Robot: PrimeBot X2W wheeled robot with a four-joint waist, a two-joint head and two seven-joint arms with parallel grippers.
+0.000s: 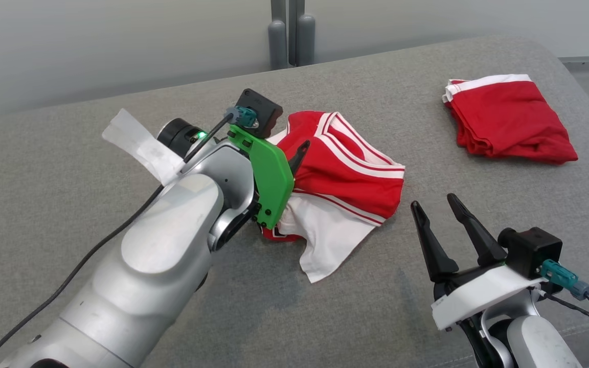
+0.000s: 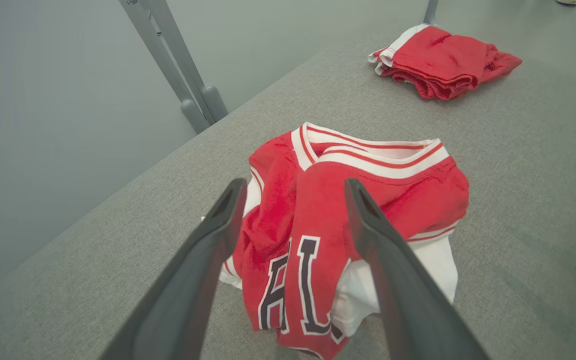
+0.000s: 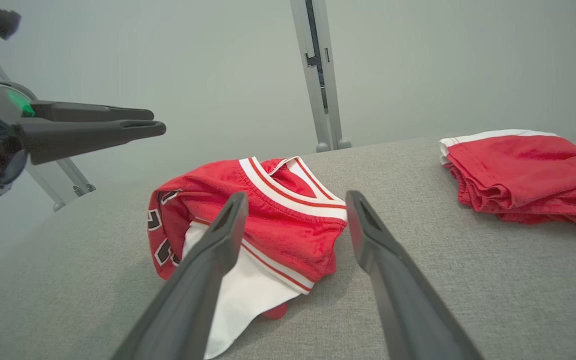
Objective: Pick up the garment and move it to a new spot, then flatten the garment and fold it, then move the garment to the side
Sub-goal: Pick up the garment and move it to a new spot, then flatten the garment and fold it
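Note:
The garment [image 1: 345, 179] is a crumpled red and white jersey with striped trim and black letters, heaped on the grey table [image 1: 69, 168]. My left gripper [image 1: 297, 156] hovers above its left part, open and holding nothing. In the left wrist view the garment [image 2: 313, 225] lies below my open left gripper [image 2: 295, 187]. The right wrist view shows the left gripper [image 3: 155, 121] well clear above the garment [image 3: 278, 220]. My right gripper [image 1: 433, 202] stands open to the right of the garment, empty, and its wrist view shows it [image 3: 296, 199] apart from the cloth.
A folded red garment with white trim [image 1: 509, 122] lies at the far right of the table, also seen from the wrists [image 2: 443, 57] [image 3: 528, 175]. A grey metal post [image 1: 289, 33] stands behind the table's far edge. A black cable trails along my left arm.

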